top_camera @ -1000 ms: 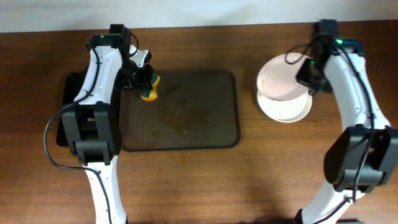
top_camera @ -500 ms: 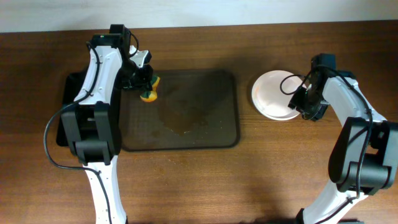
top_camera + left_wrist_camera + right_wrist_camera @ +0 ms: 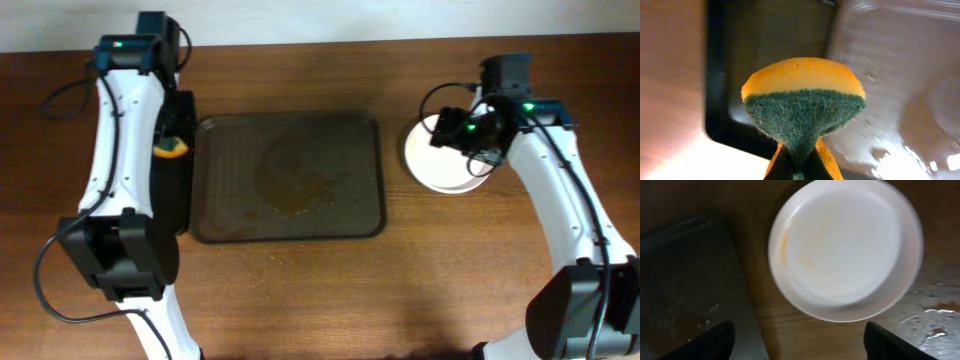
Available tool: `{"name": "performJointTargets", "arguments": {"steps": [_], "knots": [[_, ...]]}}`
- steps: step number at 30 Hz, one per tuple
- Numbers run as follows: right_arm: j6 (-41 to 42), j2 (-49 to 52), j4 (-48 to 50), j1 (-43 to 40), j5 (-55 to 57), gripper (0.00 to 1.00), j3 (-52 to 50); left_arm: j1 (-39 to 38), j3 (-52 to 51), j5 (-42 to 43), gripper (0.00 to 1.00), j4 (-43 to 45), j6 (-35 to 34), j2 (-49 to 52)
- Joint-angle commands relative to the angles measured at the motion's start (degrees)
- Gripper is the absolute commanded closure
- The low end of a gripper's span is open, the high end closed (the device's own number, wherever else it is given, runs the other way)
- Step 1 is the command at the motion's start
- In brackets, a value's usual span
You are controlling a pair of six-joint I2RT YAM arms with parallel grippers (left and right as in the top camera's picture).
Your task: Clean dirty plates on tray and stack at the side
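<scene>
The tray (image 3: 330, 150) lies mid-table with no plate on it, only a brown sauce smear (image 3: 295, 205). White plates (image 3: 428, 165) sit stacked on the wood to its right. In the right wrist view the top plate (image 3: 845, 250) shows a faint orange streak along its left rim. My right gripper (image 3: 465, 135) hovers over the stack, open, its fingers (image 3: 720, 337) wide apart and holding nothing. My left gripper (image 3: 799, 167) is shut on a yellow-and-green sponge (image 3: 804, 100), which is held over the small black tray (image 3: 181, 205) at the left.
The glossy black tray (image 3: 740, 75) lies directly left of the big tray (image 3: 900, 75). Wet patches mark the wood right of the plates (image 3: 935, 320). Bare wooden table stretches along the front.
The right gripper set its plate on the stack, opened and drew back above it. The left arm carried the sponge left, from the tray's corner to over the black tray.
</scene>
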Motion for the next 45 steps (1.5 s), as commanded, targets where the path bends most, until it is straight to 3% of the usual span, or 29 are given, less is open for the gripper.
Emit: {"name": "performJointTargets", "arguments": {"steps": [1,7,9,11,14,15,20,24,31,34,35,36,45], "knots": [[-0.81,0.39,0.85,2.8,0.7,0.17,0.44,4.42,-4.09,-5.79,1.0,3.61,-4.17,0.7],[-0.79,0.39,1.25,3.98,0.74,0.15,0.42,9.51,-16.98,-4.15,0.99,15.47,-4.17,0.74],[-0.79,0.39,1.25,4.0,0.74,0.15,0.42,10.43,-19.93,-1.9,0.89,18.27,-4.15,0.74],[-0.79,0.39,1.01,4.0,0.52,0.15,0.42,11.17,-22.73,-0.59,0.45,20.59,-4.17,0.74],[-0.79,0.39,0.44,3.98,0.55,0.15,0.42,11.26,-22.99,-0.63,0.06,20.55,-4.15,0.72],[-0.81,0.39,0.28,3.98,0.57,0.15,0.44,11.26,-22.88,-0.61,0.01,20.55,-4.15,0.5],[-0.79,-0.07,-2.56,3.98,-1.18,0.15,0.87,11.19,-21.11,3.37,0.01,19.69,-4.13,-2.91],[-1.27,-2.16,-7.02,3.98,-1.18,0.16,3.67,10.4,-19.45,6.8,0.01,19.28,-3.87,-11.63],[-4.87,-13.94,-15.34,3.82,0.39,0.15,9.51,6.67,-19.45,8.55,0.01,19.23,-3.93,-26.18],[-4.87,-20.9,-18.51,3.82,2.86,0.12,10.8,6.43,-19.45,9.42,0.01,19.23,-3.93,-28.13],[-4.87,-23.47,-19.17,3.82,2.95,0.03,10.84,6.43,-19.45,9.42,0.01,19.23,-3.91,-28.33],[-4.87,-26.25,-19.65,3.82,2.95,0.02,10.84,6.43,-19.45,9.42,0.01,19.26,-3.91,-28.33],[-4.85,-39.8,-20.48,3.82,1.22,0.01,10.82,6.47,-19.47,9.42,0.01,19.26,-3.93,-28.3]]}}
